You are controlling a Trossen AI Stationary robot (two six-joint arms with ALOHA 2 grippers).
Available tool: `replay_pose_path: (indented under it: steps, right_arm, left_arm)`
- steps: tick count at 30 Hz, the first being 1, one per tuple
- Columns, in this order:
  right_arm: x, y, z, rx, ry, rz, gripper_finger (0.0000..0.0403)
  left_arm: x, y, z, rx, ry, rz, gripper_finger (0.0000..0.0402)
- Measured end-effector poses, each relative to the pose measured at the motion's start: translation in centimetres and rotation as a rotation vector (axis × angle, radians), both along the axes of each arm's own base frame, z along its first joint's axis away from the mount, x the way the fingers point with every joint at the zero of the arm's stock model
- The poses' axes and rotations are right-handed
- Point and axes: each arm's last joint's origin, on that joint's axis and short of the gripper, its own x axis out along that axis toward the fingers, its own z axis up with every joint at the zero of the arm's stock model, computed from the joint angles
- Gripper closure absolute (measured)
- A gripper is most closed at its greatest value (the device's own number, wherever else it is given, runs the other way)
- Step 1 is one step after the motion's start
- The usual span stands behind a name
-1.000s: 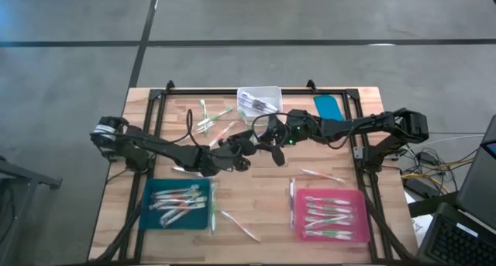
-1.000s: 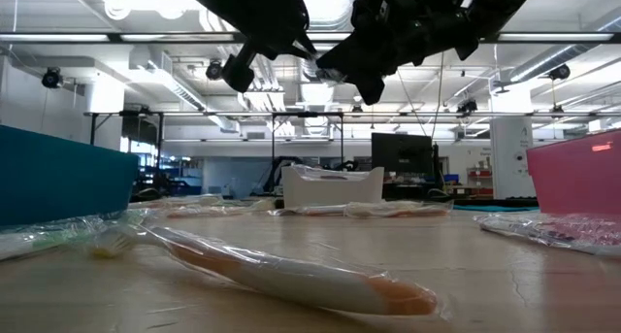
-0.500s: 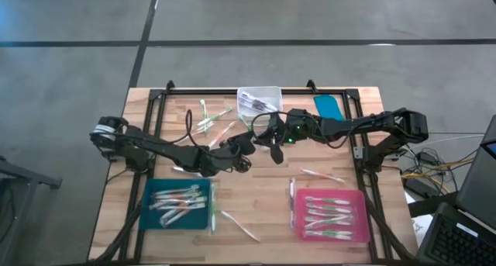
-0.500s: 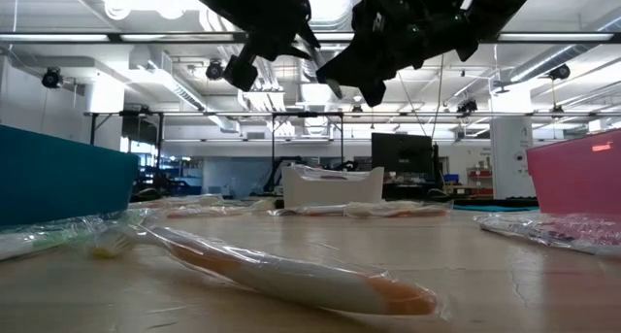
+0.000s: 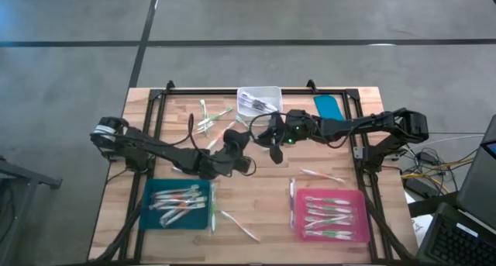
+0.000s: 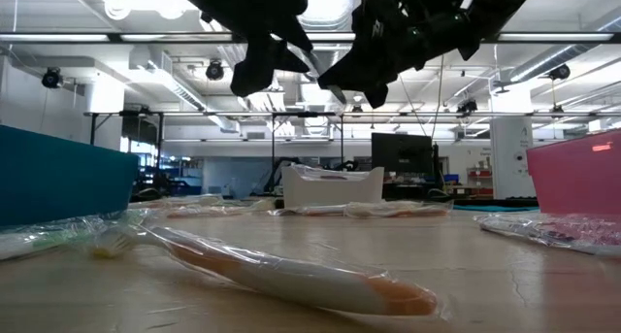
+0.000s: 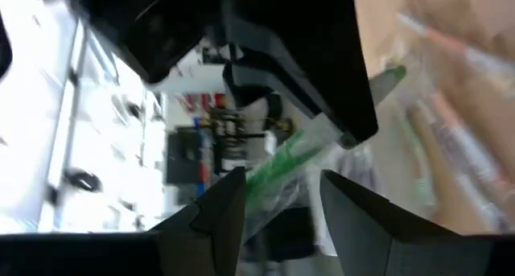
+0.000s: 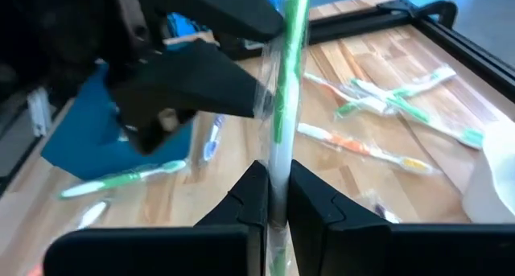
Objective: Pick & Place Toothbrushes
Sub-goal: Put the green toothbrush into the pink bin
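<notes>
I see my right gripper [image 8: 275,202] clamped on a wrapped green toothbrush [image 8: 283,107] above the table's [image 5: 271,196] middle. My left gripper [image 7: 278,199] sits just beside it, fingers parted around the wrapper, gripping nothing.

Both claws [image 5: 249,142] above table centre [image 5: 263,196]

Two dark robot arms reach toward each other above the middle of the bench, raised off its surface. The left arm stretches in from the left edge, its left end effector [image 5: 232,138] near the centre with both fingers [image 7: 211,220] spread apart. The right arm extends from the right edge, its right end effector [image 5: 258,134] just beside the left one, fingers [image 8: 249,199] pinched shut.
</notes>
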Motion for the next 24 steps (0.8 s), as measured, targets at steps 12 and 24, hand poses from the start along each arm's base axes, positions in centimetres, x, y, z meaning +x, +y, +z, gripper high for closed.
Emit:
replay_pose_path:
  steps: [12,24]
  right_arm:
    - [-1.1,-0.8,-1.2,-0.013,0.168,-0.074,0.0383]
    - [-6.8,2.9,1.9,0.087,0.447,0.035,0.0379]
  left_arm:
    - [-3.5,-1.6,0.9,-0.42,-0.303,0.103,0.0242]
    - [-9.6,-0.2,-0.4,-0.742,-0.479,0.391,0.0267]
